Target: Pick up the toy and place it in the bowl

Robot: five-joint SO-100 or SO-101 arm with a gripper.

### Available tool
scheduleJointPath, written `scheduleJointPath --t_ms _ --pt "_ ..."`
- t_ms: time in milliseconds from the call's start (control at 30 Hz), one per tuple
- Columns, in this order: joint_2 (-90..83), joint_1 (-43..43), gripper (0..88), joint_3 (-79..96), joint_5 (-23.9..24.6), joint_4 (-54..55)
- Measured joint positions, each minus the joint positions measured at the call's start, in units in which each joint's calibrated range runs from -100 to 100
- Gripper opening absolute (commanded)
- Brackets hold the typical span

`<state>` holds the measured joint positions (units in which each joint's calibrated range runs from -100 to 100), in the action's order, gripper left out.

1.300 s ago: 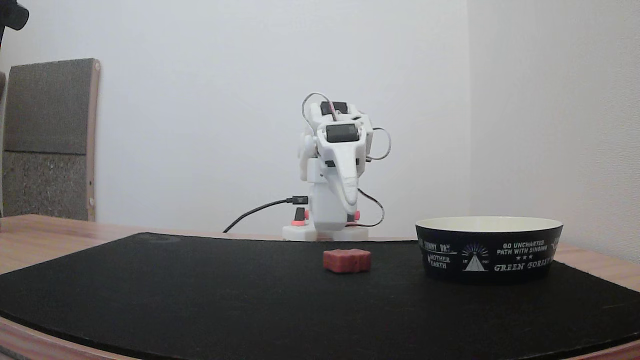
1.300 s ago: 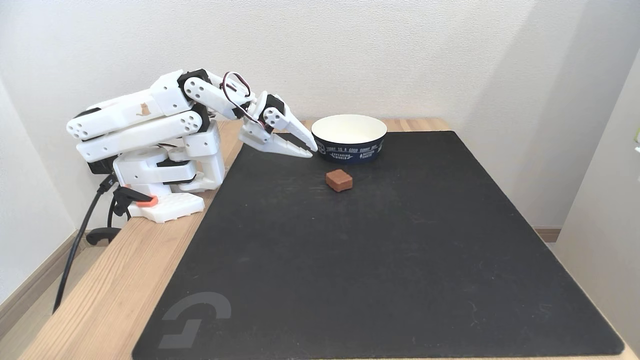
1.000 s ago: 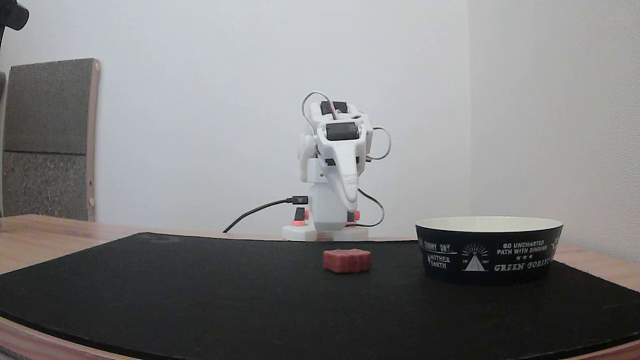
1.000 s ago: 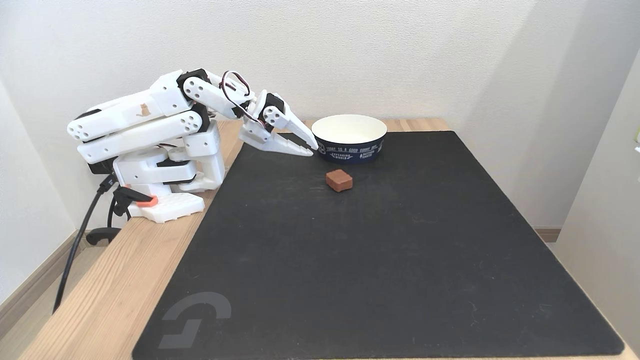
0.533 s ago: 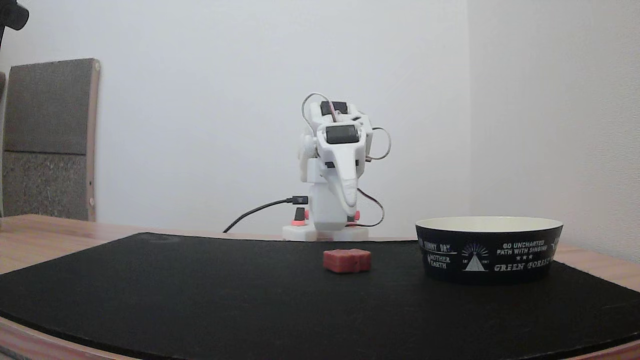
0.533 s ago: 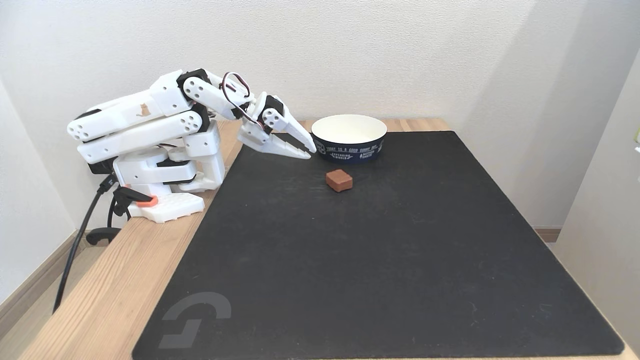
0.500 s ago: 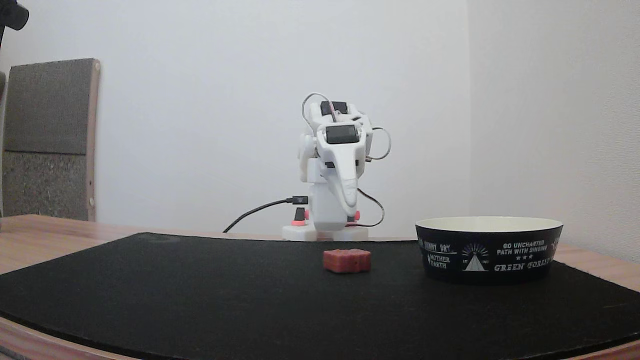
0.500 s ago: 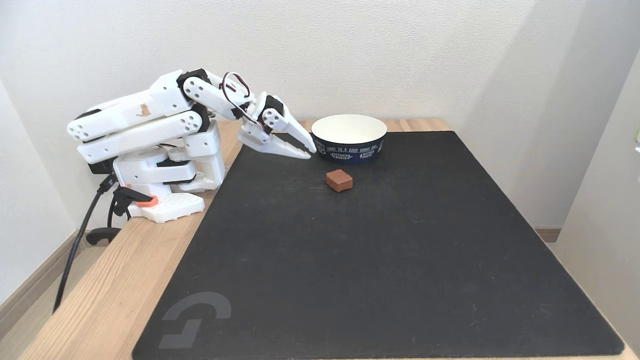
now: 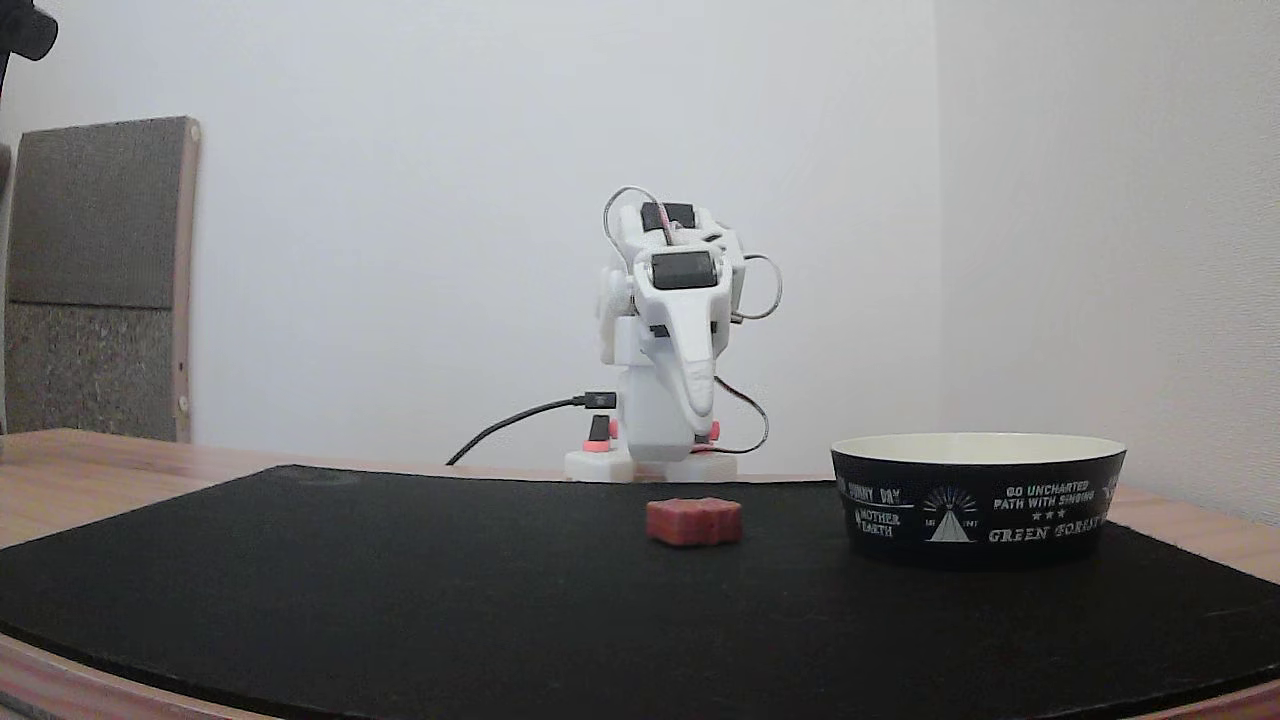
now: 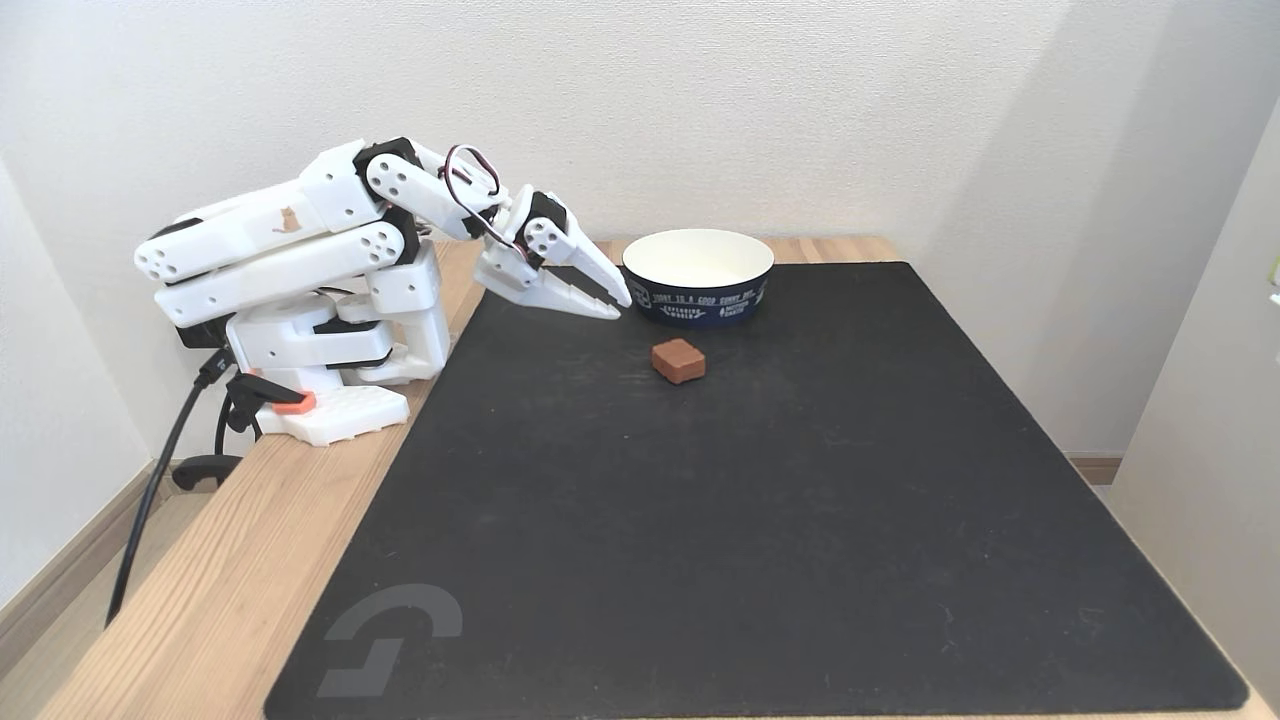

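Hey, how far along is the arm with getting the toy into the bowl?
Nothing looks done yet. The toy lies on the black mat, in front of the bowl and apart from it, and the part of the bowl's inside on view looks empty. The gripper hangs near the bowl's rim, holding nothing, not touching the toy. Left to do: reach the toy, grasp it, lift it and drop it in the bowl.

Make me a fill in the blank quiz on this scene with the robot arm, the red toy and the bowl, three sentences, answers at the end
1. The toy lies on the black ____.
2. The inside of the bowl holds ____.
3. The gripper hangs above the mat, holding ____.

Missing words: mat; nothing; nothing
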<state>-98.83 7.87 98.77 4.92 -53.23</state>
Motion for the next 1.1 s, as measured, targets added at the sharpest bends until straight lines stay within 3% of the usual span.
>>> scheduleJointPath --t_ms 67,233,667,900,1000,1100 --pt "0.0 0.0 6.4 0.0 0.0 0.0" --pt "0.0 0.0 29.1 0.0 -0.5 0.0" --pt "2.8 -2.1 28.6 -1.0 -1.3 0.5" --pt "34.1 -2.8 28.3 -20.0 -8.8 4.7" --pt "51.2 -2.3 28.2 -34.4 -11.2 2.2" --pt "67.7 -2.3 28.0 -50.7 -13.6 -8.2"
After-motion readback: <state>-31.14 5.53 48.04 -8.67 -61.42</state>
